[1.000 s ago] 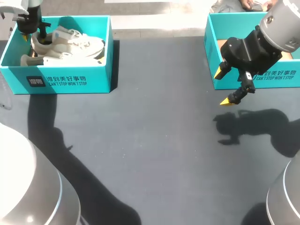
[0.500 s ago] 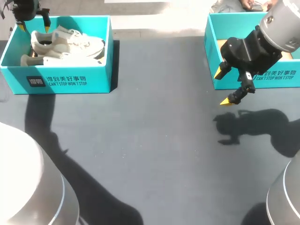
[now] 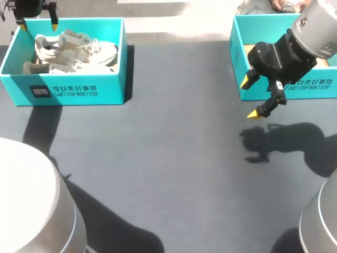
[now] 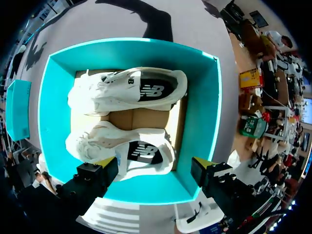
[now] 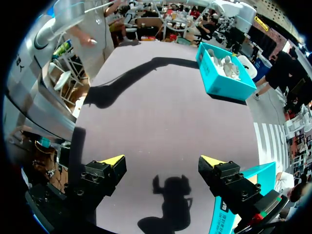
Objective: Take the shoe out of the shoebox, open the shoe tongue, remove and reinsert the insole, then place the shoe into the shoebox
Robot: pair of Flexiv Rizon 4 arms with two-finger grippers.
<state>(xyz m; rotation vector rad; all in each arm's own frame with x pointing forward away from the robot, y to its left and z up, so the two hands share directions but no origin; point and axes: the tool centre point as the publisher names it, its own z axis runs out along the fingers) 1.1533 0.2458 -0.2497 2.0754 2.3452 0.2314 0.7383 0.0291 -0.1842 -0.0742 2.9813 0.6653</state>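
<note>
A teal shoebox [image 3: 73,90] stands at the table's far left with two white sneakers lying in it, one [image 3: 79,46] nearer the back wall and one [image 3: 63,67] nearer the front. My left gripper [image 3: 38,23] hangs open above the box's back left corner, holding nothing. In the left wrist view the open gripper [image 4: 156,165] is straight above the box [image 4: 53,112]; both shoes [image 4: 131,90] [image 4: 122,148] lie side by side under it. My right gripper [image 3: 254,97] stands open and empty over the table at the right.
A second teal box [image 3: 287,89] with a brown cardboard floor stands at the far right, just behind my right gripper. In the right wrist view its corner [image 5: 241,195] lies beside the open gripper [image 5: 162,162], and the shoebox [image 5: 224,73] is far ahead across dark tabletop [image 3: 174,158].
My left gripper has let go of the rear shoe's heel, opened wide and risen out of the box. The shoe has settled in the box. The right arm has kept still.
</note>
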